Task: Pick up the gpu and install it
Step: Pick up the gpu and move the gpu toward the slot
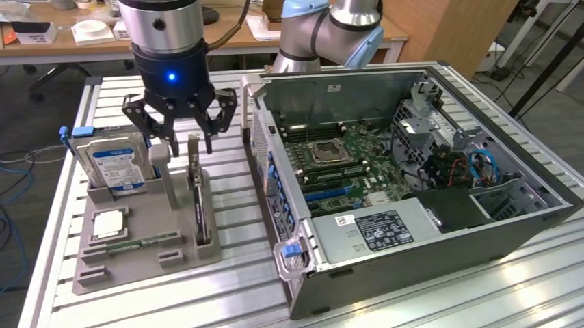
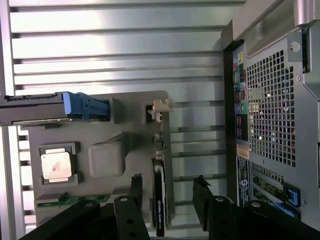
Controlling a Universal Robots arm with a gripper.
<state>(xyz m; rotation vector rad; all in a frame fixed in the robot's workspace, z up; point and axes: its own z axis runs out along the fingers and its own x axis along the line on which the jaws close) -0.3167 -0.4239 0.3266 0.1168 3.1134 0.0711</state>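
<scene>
Spread jaws hang just above the gpu (image 2: 159, 200) standing on edge.

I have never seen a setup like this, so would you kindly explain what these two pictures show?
This is a robot arm ending in a gripper, a claw. One picture comes from a camera off the arm; the other from a camera on its wrist. On the slatted metal table sit a grey holder and, at the exterior view's right, an open computer case. The holder carries a hard drive, a processor chip, a memory stick and the gpu, standing on edge. The gripper is open and holds nothing; its fingers flank the gpu.
</scene>
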